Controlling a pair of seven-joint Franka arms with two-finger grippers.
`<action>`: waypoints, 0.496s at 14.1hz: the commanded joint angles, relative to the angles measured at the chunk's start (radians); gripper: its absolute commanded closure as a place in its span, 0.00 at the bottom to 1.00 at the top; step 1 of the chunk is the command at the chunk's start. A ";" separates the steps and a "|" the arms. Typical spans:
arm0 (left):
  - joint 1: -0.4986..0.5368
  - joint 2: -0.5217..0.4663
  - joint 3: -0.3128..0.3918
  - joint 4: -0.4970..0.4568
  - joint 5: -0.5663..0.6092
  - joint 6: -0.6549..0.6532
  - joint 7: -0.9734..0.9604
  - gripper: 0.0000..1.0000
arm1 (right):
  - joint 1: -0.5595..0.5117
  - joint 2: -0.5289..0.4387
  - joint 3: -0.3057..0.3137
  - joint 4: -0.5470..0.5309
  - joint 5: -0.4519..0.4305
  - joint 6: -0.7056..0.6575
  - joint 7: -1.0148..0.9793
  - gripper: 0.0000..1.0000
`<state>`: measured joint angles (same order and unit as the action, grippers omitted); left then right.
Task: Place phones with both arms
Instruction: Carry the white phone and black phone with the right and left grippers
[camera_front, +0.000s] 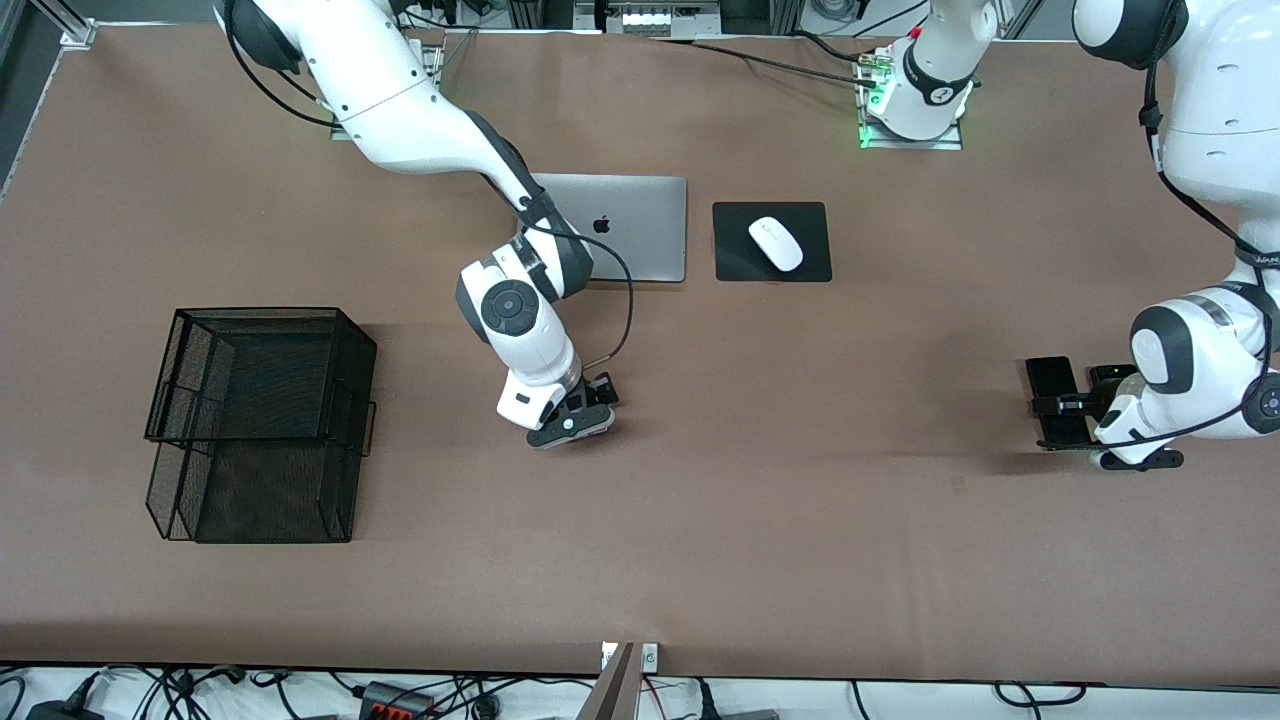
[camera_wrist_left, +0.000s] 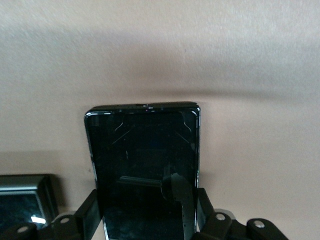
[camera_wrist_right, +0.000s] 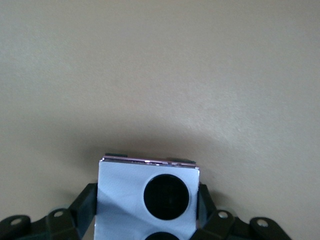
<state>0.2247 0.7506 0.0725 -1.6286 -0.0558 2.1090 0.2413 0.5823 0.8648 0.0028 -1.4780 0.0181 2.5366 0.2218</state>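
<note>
Down at the table (camera_front: 700, 480) near its middle: right hand (camera_front: 572, 418), clenched on the lilac flip phone (camera_wrist_right: 148, 200), one finger (camera_wrist_right: 86, 207) pressed to each side edge. Two black circles on the phone's face, the outer one whole, the inner one cut off by the right wrist view's edge. Nearer the front camera than the silver laptop (camera_front: 630, 240).

Low at the left arm's end of the table: left hand (camera_front: 1072, 405), clenched across the long black slab phone (camera_wrist_left: 145, 165), fingers (camera_wrist_left: 89, 215) tight against its two long edges, dark glass face up. Just beside it, toward the left arm's end: small black flip phone (camera_wrist_left: 22, 202), mostly hidden under the wrist in the front view.

Toward the right arm's end: black wire-mesh basket (camera_front: 260, 420). Beside the laptop: white mouse (camera_front: 776, 243) on a black mouse pad (camera_front: 735, 262).
</note>
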 joint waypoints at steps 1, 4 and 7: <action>-0.031 -0.014 0.007 0.009 -0.056 -0.076 -0.032 0.62 | -0.015 -0.104 -0.021 -0.001 -0.003 -0.174 0.013 0.68; -0.060 -0.034 0.000 0.042 -0.064 -0.193 -0.074 0.66 | -0.086 -0.239 -0.046 -0.004 -0.001 -0.380 0.007 0.68; -0.129 -0.060 -0.002 0.108 -0.188 -0.360 -0.138 0.73 | -0.209 -0.338 -0.044 -0.013 0.000 -0.560 0.002 0.68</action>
<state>0.1428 0.7288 0.0648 -1.5619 -0.1768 1.8601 0.1511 0.4513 0.6042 -0.0581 -1.4475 0.0183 2.0617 0.2255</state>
